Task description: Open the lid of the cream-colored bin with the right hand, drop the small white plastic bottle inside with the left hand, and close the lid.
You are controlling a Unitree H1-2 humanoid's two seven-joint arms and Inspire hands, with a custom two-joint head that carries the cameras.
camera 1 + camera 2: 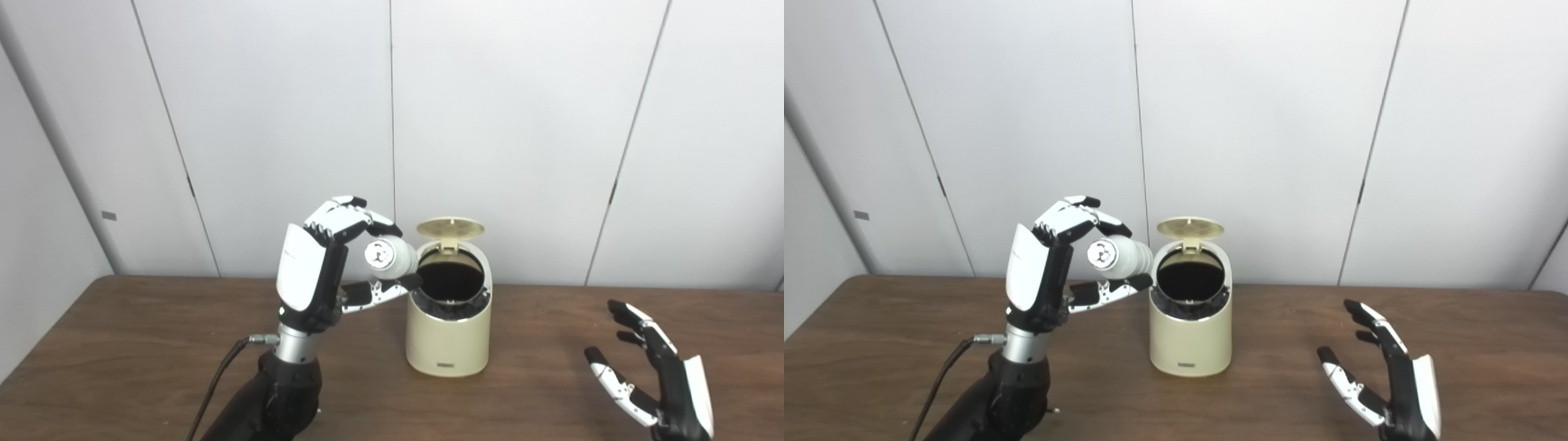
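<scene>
Left eye view shows a cream bin standing upright on a brown wooden table, near its middle, with white wall panels behind. Its round lid is flipped up and back on the hinge at the rear rim, so the dark inside is open to view. The left hand is raised above the table, just to the left of the bin's top, with its fingers curled over and the thumb pressed in from below, gripping a small white bottle. The bottle lies roughly on its side in that grip, one round end turned toward the camera, its far end right beside the bin's left rim; whether it touches the rim cannot be told. A black cable runs down from the left wrist. The right hand sits low over the table, well apart to the right of the bin, holding nothing, fingers spread and pointing up and away, thumb out to the left
</scene>
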